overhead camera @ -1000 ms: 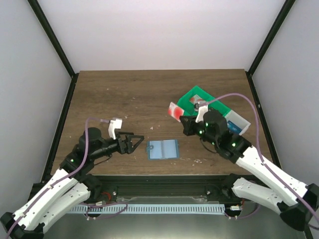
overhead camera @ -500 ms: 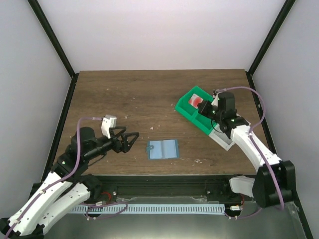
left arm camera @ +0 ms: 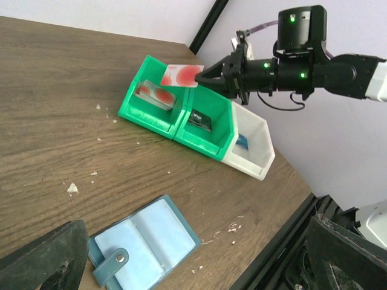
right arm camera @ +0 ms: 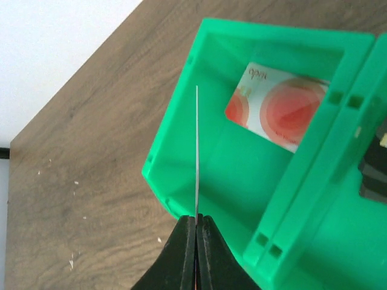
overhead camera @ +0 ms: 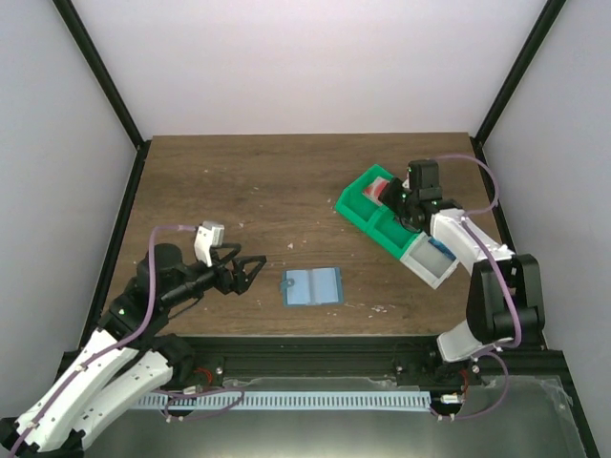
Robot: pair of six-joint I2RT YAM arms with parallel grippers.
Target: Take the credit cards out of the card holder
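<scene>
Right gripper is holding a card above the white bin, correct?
No. The right gripper holds the card above the green bin, over the end compartment where another card already lies. The right wrist view shows it.

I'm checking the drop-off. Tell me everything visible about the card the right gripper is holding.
The held card is a thin, pale plastic rectangle with red round marks on its face. The right gripper pinches one end; the rest juts out free over the end compartment of the green bin, touching nothing else. The right wrist view shows it edge-on, as a hairline. A second card lies in that compartment.
</scene>
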